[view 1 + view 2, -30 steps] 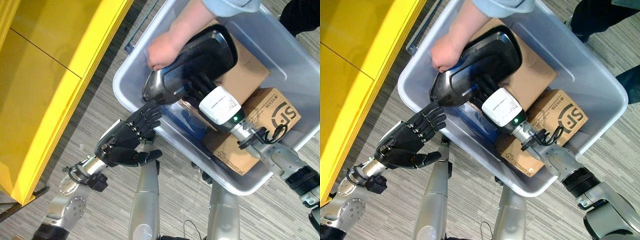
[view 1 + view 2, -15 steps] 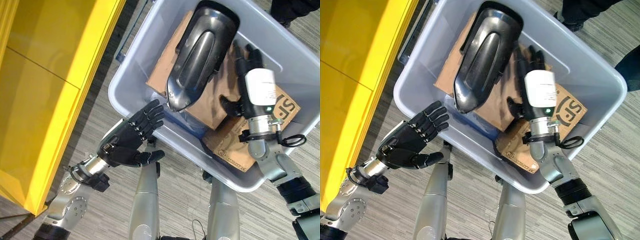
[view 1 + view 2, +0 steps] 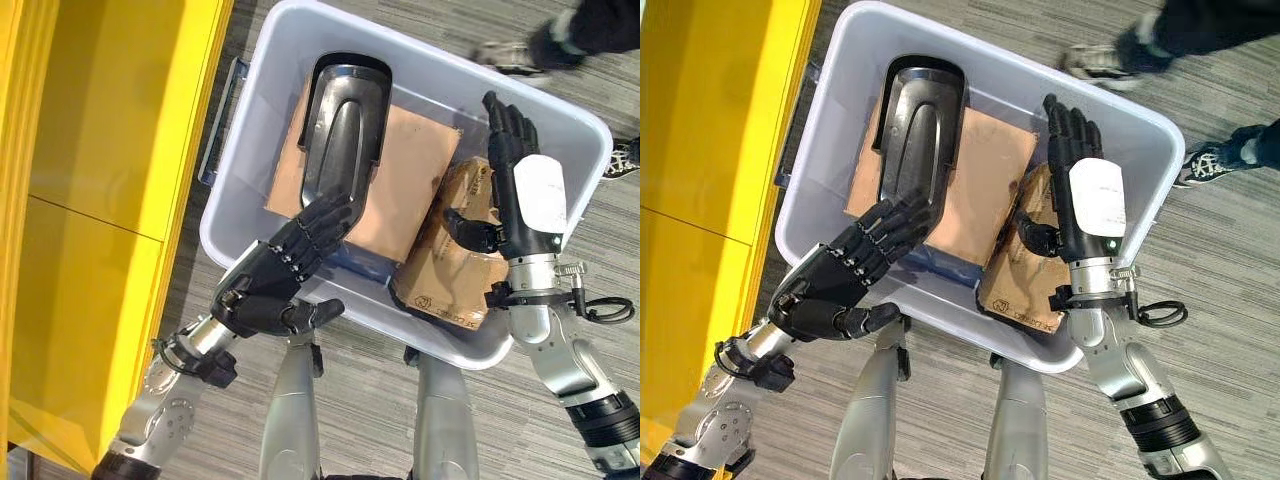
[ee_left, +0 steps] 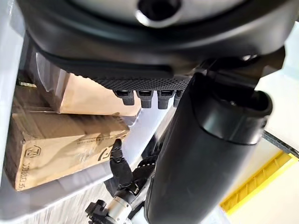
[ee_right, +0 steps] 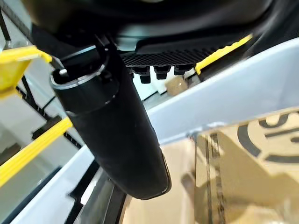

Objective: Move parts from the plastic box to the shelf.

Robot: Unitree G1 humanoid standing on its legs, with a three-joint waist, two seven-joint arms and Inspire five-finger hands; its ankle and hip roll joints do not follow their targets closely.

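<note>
Lying lengthwise inside the plastic box (image 3: 590,190), atop flat cardboard (image 3: 415,180): black part (image 3: 345,135). Nearer, over its near end: left hand (image 3: 285,275), fingers straight, empty. Right hand (image 3: 520,190) spread, empty, farther off.

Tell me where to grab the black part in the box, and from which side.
Probably by its near, narrower end, from above. The black part lies flat along a cardboard box with its raised spine up. The open left hand already hangs over that end, so it could close across the width. The right hand is open over the smaller carton.
</note>
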